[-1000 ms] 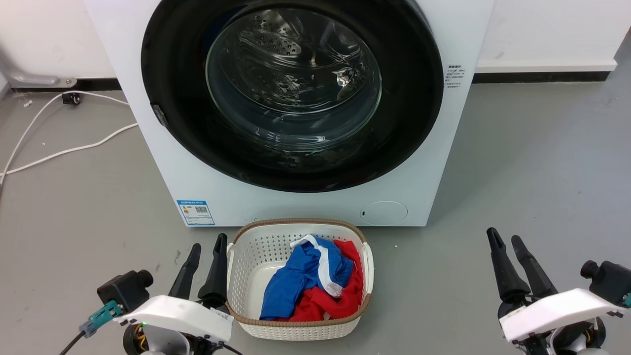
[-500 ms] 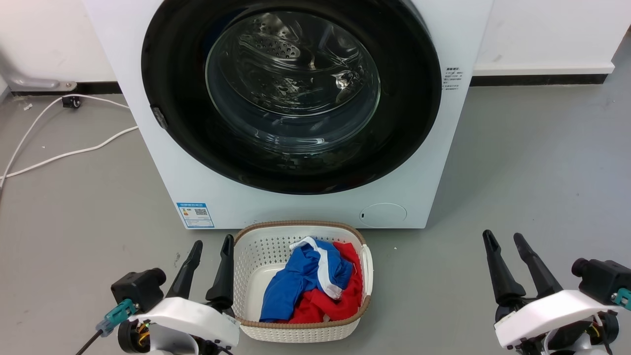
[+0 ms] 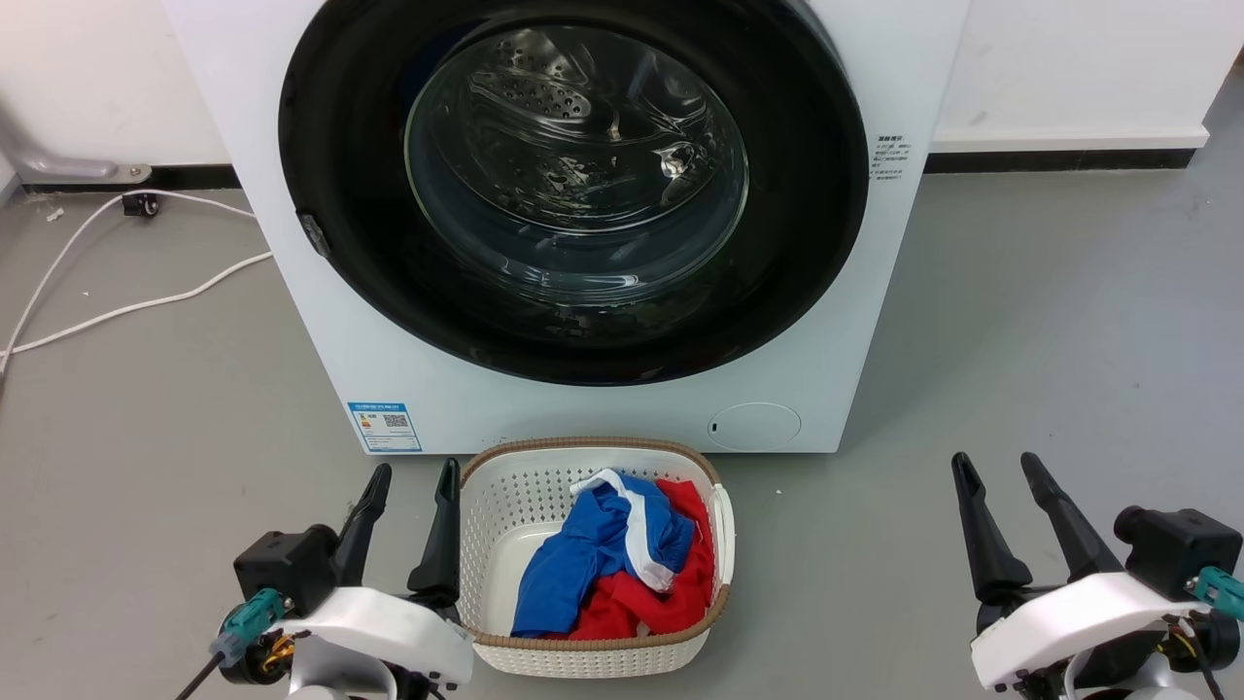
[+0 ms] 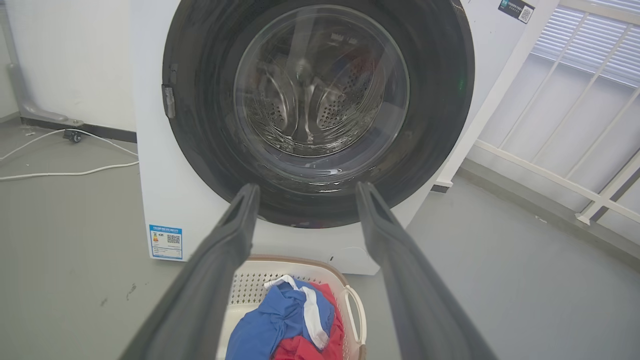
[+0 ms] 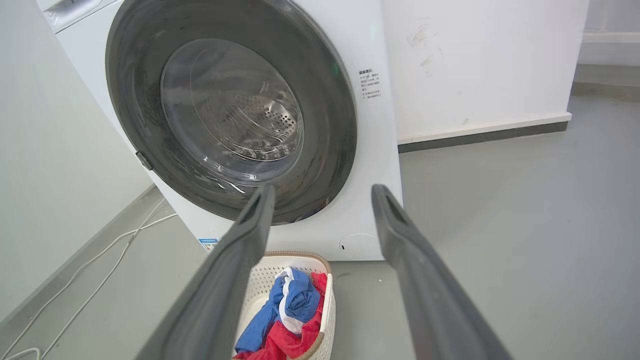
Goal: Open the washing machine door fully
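The white washing machine (image 3: 292, 321) stands straight ahead, also seen as the washing machine (image 4: 150, 190) and the washing machine (image 5: 370, 165). Its washing machine door (image 3: 807, 243) is closed flat against the front: a wide glossy black rim around a bulging glass window showing the steel drum. The same door (image 4: 440, 100) and door (image 5: 330, 120) fills both wrist views. A small latch tab (image 3: 313, 233) sits on the rim's left edge. My left gripper (image 3: 413, 472) is open, low at the left beside the basket. My right gripper (image 3: 993, 460) is open, low at the right over bare floor. Both are well short of the door.
A white laundry basket (image 3: 505, 496) with blue, red and white clothes sits on the floor right before the machine, touching distance from my left fingers. White cables (image 3: 126, 301) trail over the grey floor at the left. A white railing (image 4: 575, 165) stands to the machine's right.
Both grippers have stayed open. The left arm has shifted slightly right, towards the basket. The door has stayed closed; the picture has drifted a little.
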